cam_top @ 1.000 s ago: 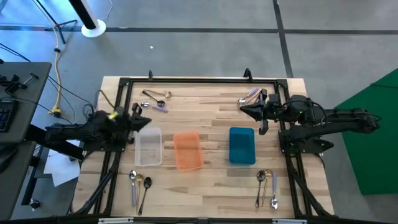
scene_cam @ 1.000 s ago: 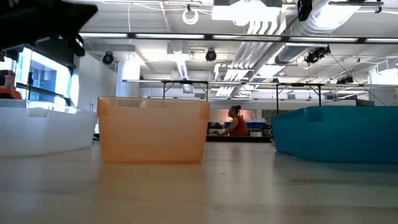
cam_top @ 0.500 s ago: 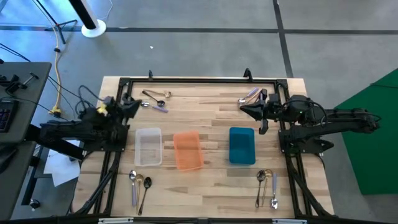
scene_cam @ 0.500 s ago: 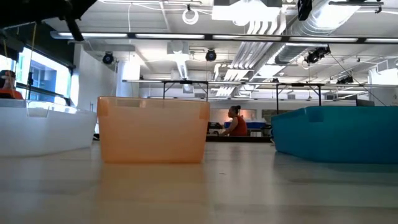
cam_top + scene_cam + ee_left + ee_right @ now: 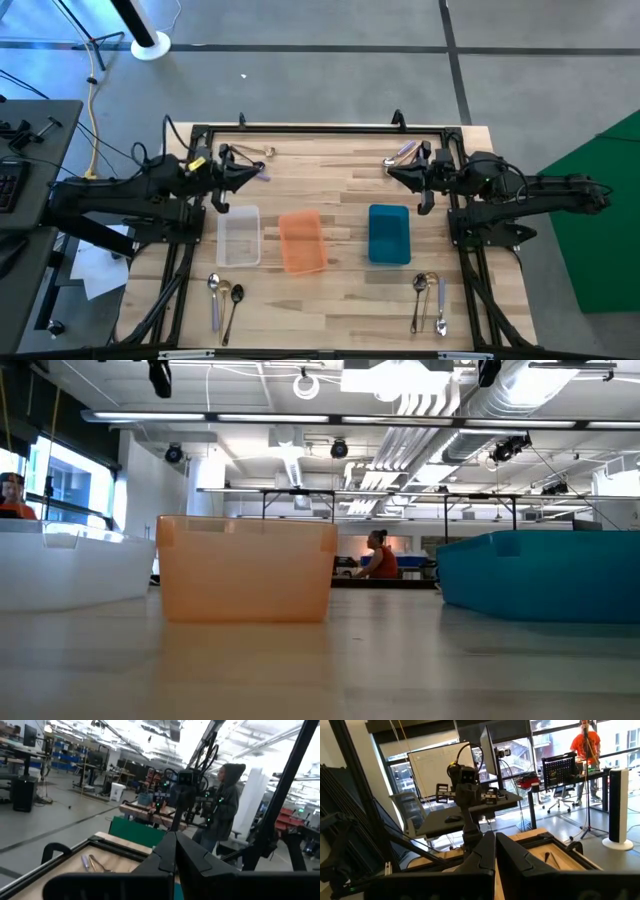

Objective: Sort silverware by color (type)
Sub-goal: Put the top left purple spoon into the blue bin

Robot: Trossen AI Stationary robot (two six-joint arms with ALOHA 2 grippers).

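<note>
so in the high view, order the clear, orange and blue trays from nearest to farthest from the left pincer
From the left pincer, at the table's far left:
1. Clear rectangular plastic tray, on the left, just below the pincer in the picture.
2. Orange rectangular plastic tray, in the middle.
3. Blue rectangular plastic tray, on the right, by the other arm.
</note>
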